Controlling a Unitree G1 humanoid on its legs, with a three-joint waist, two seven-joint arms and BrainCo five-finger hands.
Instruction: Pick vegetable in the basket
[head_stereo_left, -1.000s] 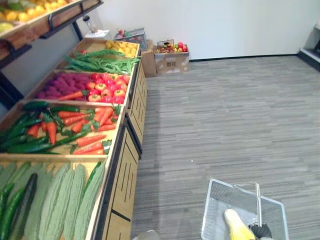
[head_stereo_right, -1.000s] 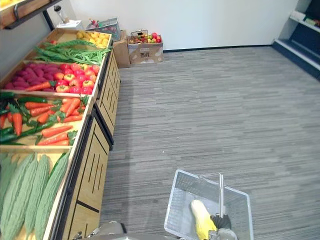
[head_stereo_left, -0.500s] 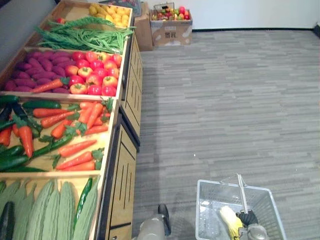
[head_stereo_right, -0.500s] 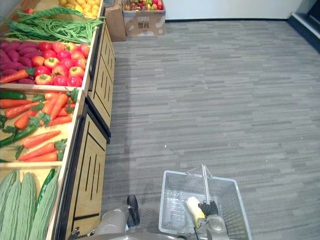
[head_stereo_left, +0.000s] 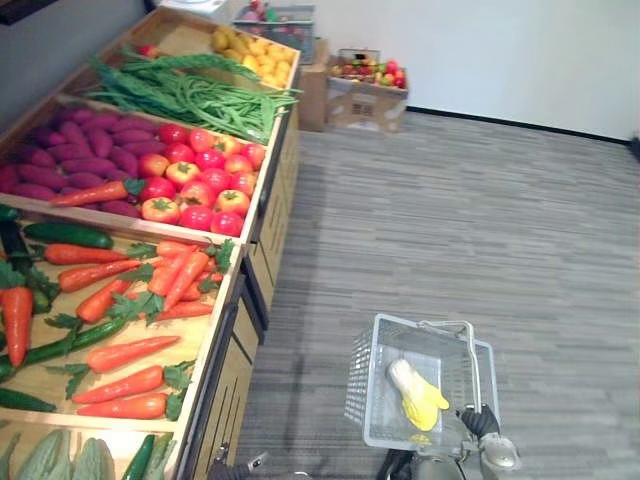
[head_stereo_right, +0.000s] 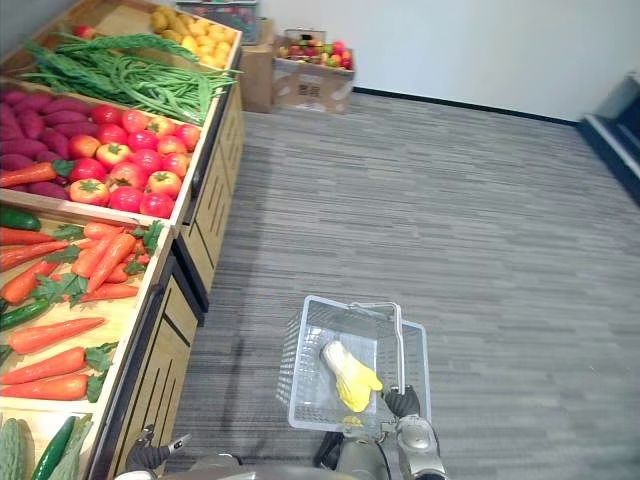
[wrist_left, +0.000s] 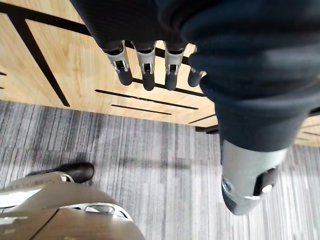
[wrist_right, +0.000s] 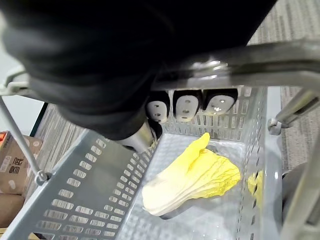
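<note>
My right hand (wrist_right: 186, 106) curls round the handle (wrist_right: 260, 56) of the basket (head_stereo_left: 372, 380), with the yellow cabbage (head_stereo_left: 418, 393) lying inside. My left hand (wrist_left: 145, 70) hangs loose-fingered and empty. If the basket swings, I judge the cabbage could spill.

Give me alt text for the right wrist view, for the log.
The right hand is curled round the metal basket handle, holding up a grey perforated basket. A pale yellow leafy cabbage lies on the basket's bottom, with grey carpet beyond.
</note>
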